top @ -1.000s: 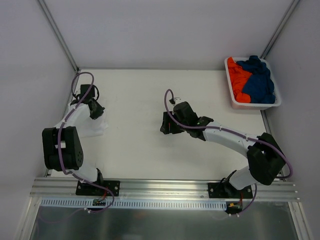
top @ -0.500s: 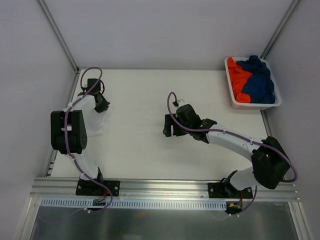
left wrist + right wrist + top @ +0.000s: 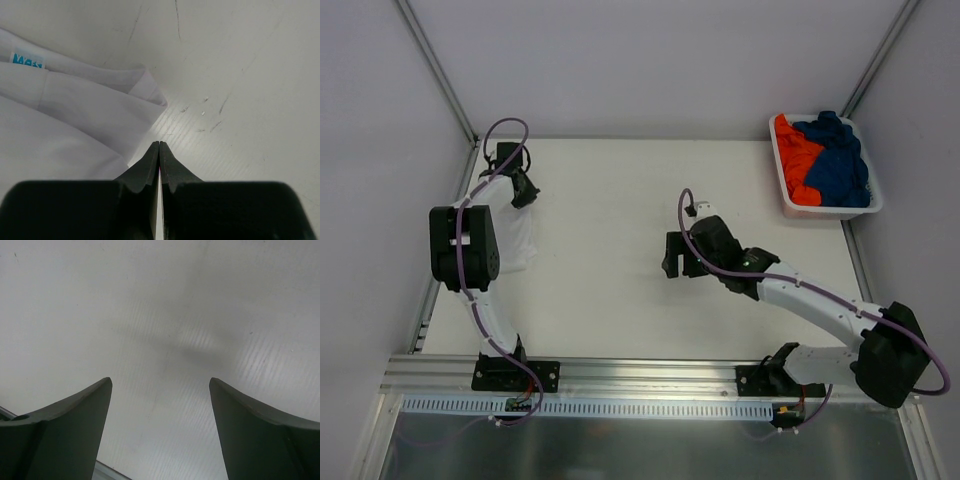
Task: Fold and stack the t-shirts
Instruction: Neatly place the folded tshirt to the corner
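white t-shirt point(image 3: 518, 240): left edge of table, long axis near-to-far. left gripper point(image 3: 519, 188): clenched on cloth, at the shirt's far end. right gripper point(image 3: 681, 266): mid-table, released, empty. basket point(image 3: 825, 213), far right corner: orange t-shirt point(image 3: 795, 160), dark blue t-shirt point(image 3: 840, 168); right arm nearer.

The soft, matt white cloth t-shirt point(image 3: 75, 130) lies on a scuffed, matt table point(image 3: 240, 75).

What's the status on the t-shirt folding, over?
Left tool shut at white shirt edge, far left. Right tool open over bare table. Orange shirt and blue shirt heaped in basket. Nothing in the way.
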